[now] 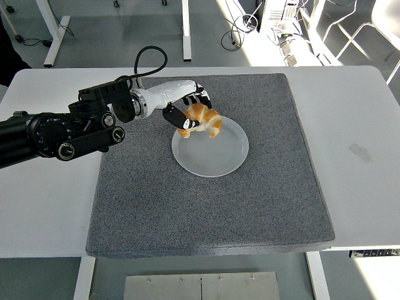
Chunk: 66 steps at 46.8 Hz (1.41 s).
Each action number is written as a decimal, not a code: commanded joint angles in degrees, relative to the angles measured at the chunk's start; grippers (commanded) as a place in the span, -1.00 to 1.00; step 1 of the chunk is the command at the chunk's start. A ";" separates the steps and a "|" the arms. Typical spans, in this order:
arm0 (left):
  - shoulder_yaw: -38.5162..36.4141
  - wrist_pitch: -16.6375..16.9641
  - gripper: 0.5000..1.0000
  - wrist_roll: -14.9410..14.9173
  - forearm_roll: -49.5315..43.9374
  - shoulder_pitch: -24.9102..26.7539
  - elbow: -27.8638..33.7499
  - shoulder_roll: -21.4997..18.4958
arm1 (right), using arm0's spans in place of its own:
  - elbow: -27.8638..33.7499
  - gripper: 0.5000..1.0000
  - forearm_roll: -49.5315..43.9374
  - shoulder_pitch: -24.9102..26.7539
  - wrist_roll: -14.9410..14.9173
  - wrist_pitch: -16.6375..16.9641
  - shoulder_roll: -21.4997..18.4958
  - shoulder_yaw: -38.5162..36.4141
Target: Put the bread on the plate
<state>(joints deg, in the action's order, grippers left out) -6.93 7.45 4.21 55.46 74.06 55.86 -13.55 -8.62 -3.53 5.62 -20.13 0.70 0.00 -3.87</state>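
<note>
One arm is all I have in view, the left, reaching in from the left edge over the white table (pixel 44 206) and the grey mat (pixel 206 212). On that mat sits the pale plate (pixel 212 156). At the plate's far left rim my left hand (pixel 186 111) has its fingers clamped around the bread (pixel 201 119), a golden croissant-shaped piece held over the rim. Beyond the table I see floor, desk legs and cables.
</note>
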 commanded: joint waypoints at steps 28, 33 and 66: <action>-0.71 0.19 -0.23 -0.26 0.18 -2.69 -2.94 2.92 | 0.00 1.00 0.01 0.00 0.00 0.00 0.00 0.00; -1.42 0.19 -0.21 -0.26 0.18 -3.22 -3.91 3.71 | 0.00 1.00 0.01 0.00 0.00 0.00 0.00 0.00; -0.19 -0.25 0.86 -0.08 -1.84 -4.18 -5.58 5.03 | 0.00 1.00 0.01 0.00 0.00 0.00 0.00 0.00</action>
<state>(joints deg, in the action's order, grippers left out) -7.83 7.22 4.04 54.22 69.87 50.27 -8.52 -8.62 -3.51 5.62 -20.13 0.70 0.00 -3.87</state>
